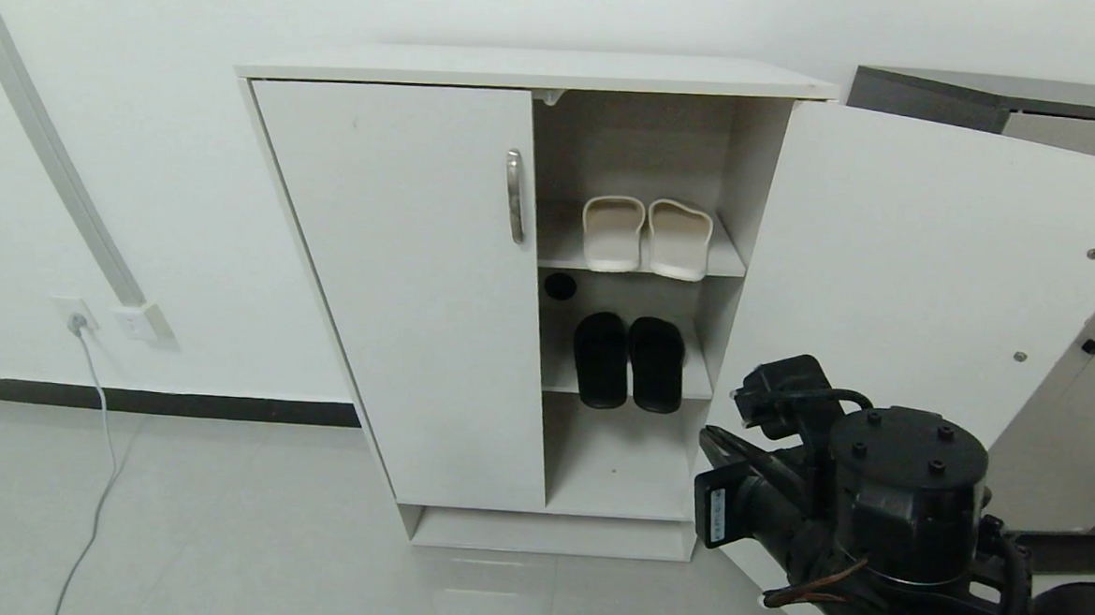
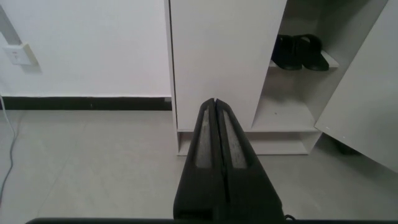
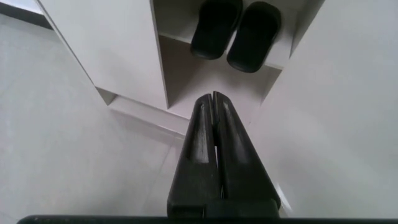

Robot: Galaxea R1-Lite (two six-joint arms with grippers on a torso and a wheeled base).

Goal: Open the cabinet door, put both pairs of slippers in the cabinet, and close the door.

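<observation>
Presently left gripper (image 2: pixel 214 102) and right gripper (image 3: pixel 213 96) sit closed, empty; black slippers (image 3: pixel 214 28) lie shelved beyond the right.

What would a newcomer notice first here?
The cabinet draws the eye first: its right door stands wide open and its left door is shut. Inside, white slippers sit on the upper shelf and black slippers on the lower shelf. The right gripper, fingers shut, hangs low in front of the open side.
</observation>
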